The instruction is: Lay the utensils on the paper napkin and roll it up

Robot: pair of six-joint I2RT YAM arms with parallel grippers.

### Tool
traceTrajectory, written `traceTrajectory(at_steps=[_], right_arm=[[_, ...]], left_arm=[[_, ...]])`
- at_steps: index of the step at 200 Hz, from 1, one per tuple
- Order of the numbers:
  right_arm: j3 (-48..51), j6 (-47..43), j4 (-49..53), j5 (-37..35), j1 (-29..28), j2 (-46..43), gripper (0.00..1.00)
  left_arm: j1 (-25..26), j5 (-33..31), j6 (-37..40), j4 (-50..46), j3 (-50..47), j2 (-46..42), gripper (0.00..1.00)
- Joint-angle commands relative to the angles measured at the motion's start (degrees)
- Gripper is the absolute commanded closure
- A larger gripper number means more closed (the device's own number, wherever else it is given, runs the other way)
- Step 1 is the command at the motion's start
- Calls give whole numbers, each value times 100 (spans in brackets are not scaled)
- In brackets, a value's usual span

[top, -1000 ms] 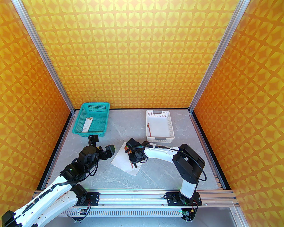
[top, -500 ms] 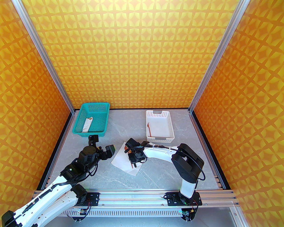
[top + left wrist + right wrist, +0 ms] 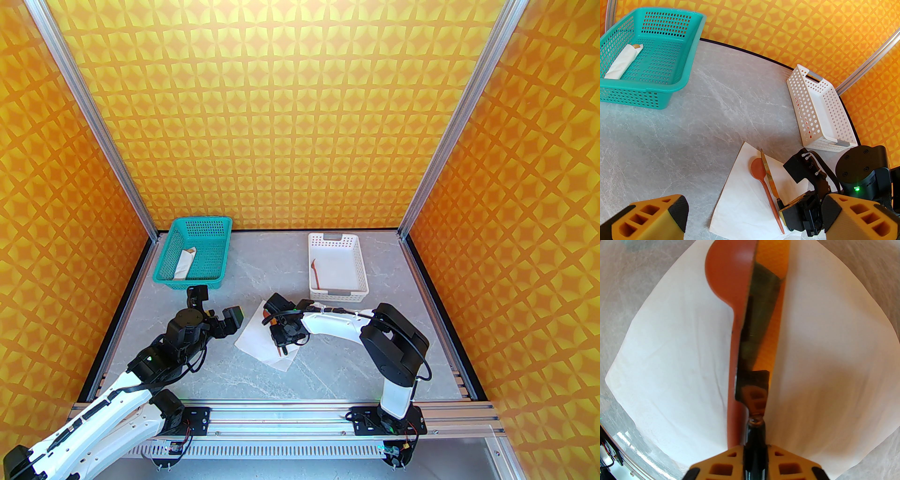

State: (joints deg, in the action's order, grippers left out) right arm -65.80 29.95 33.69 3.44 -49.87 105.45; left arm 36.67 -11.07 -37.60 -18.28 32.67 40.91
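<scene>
— Orange-and-yellow patterned walls (image 3: 300, 117) are closing in a grey marbled table (image 3: 328, 370), with aluminium posts (image 3: 111, 154) running up the corners. What is sitting on it?
— A teal basket (image 3: 187, 282) is standing at the far left, holding a white paper tube (image 3: 184, 265). A white basket (image 3: 363, 267) at the far right is holding a slim reddish piece, probably the fork (image 3: 315, 274), though it is too small to be sure.
— And the napkin (image 3: 745, 211)?
— It is lying mid-table between the arms. The spoon (image 3: 757, 167) is resting on it, with the knife (image 3: 769, 174) right alongside.
— The claws?
— The right claw (image 3: 754, 463) is gripping the knife by its dark handle. The left claw (image 3: 755, 208) is hovering left of the napkin, jaws spread wide, holding nothing.
</scene>
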Motion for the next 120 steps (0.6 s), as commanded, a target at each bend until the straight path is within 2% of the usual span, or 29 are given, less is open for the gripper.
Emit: traceTrajectory(at_steps=[1,120], right_arm=[[-119,54,-68,8,-31,69,81],[-135,54,-29,-28,-39,-34,76]], left_arm=[[-45,-76,38,-141,3,-39,1],[-46,-72,26,-167,4,-56,1]])
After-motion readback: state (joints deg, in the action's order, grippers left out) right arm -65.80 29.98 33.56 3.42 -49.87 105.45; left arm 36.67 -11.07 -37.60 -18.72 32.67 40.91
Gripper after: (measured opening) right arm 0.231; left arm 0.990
